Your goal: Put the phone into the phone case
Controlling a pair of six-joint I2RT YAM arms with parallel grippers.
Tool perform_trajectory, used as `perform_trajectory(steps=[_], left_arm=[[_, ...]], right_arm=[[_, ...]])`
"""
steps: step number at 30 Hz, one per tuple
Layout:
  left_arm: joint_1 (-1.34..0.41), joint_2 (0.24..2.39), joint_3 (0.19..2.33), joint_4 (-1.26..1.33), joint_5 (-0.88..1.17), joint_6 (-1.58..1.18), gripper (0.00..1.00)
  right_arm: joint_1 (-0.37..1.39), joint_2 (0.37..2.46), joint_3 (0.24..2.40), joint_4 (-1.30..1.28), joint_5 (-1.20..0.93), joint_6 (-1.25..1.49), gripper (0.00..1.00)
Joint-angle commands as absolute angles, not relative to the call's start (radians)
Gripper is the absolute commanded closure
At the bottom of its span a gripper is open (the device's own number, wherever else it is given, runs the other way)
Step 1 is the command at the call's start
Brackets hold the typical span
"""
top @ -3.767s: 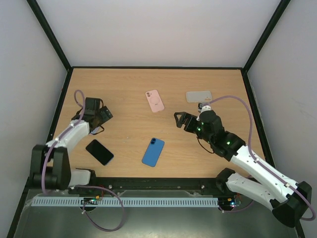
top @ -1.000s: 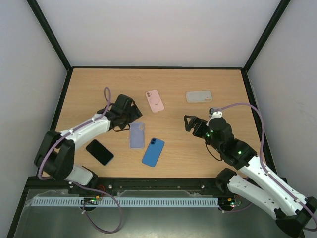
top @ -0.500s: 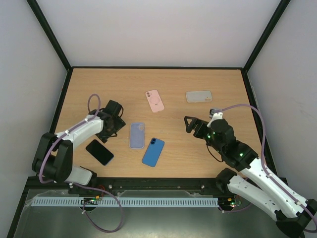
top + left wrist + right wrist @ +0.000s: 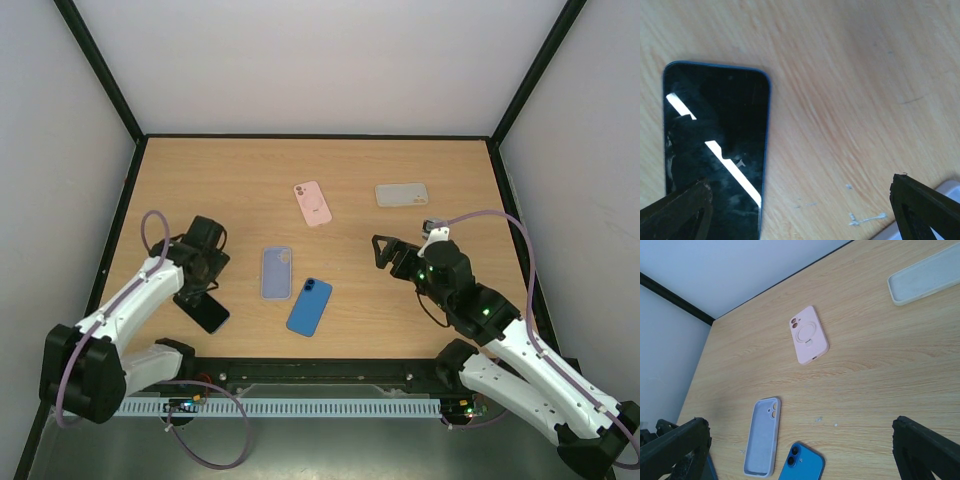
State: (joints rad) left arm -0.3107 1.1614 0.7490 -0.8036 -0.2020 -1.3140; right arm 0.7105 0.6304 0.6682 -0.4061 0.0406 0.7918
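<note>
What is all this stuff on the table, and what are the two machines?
black phone: one, black screen up, near left.
lavender case: one, lavender, middle.
blue phone-shaped item: one, blue, lenses up, just right of the lavender case; phone or case, cannot tell.
pink case: one, pink, far middle.
grey case: one, pale grey, far right.
table: one, light wood.
left tool: one, black, open, over the black phone.
right tool: one, black, open, empty.

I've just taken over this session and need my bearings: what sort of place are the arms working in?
Probably a lab test cell, not a home: a wooden table boxed in by plain white walls and black frame posts, with a black phone and a lilac case laid out on it.
</note>
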Motion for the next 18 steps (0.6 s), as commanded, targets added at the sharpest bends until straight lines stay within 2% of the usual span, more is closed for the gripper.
perform_trajectory(steps=[1, 4, 18], left_arm=[[-0.282, 1.114, 0.675, -0.850, -0.170, -1.352, 0.03], [-0.254, 1.103, 0.629, -0.832, -0.138, -1.345, 0.00], [-0.197, 1.110, 0.532, -0.801, -0.102, -1.312, 0.01]], right_arm=[[0.707, 0.626, 0.663, -0.386, 0.063, 0.775, 0.03], [0.707, 0.623, 0.663, -0.387, 0.063, 0.774, 0.02], [0.707, 0.626, 0.659, -0.383, 0.058, 0.776, 0.02]])
